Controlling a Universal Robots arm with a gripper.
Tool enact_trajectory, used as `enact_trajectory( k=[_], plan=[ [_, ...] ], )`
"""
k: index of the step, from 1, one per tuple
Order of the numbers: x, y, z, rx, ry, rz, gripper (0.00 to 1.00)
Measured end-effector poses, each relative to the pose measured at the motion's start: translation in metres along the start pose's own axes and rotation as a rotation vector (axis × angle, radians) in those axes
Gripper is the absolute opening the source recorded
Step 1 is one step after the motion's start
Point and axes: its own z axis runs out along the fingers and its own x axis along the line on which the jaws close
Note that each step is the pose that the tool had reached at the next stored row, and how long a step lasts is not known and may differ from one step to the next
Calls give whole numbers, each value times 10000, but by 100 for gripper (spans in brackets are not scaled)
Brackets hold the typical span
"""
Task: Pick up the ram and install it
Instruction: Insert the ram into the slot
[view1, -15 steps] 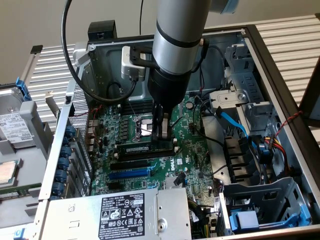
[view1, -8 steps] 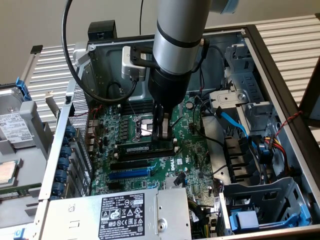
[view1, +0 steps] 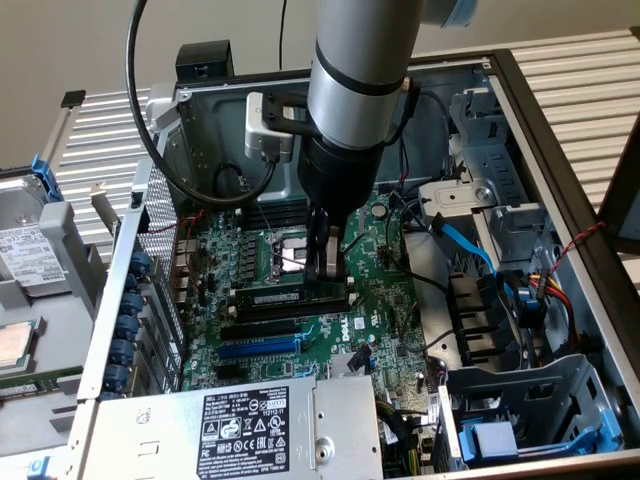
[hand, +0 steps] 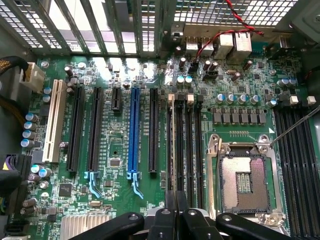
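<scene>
We are at the seating step: our gripper (view1: 328, 268), fingers closed to a narrow pinch on the ram (view1: 296, 297), holds it edge-down along a memory slot beside the CPU socket (hand: 243, 181). From here, seating calls for a straight, even press. The ram sits directly between and below our fingertips.

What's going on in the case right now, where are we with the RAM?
The arm's gripper is down inside the open computer case, shut on the ram. The stick stands on edge along the memory slots beside the empty CPU socket, on the side toward the blue expansion slot. Whether it is fully seated can't be told. The power supply sits at the near edge of the exterior view.
</scene>
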Motion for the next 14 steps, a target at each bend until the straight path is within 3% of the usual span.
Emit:
enact_trajectory(
  k=[14],
  plan=[
    [-7,18,24,0,-14,-4,12]
  ],
)
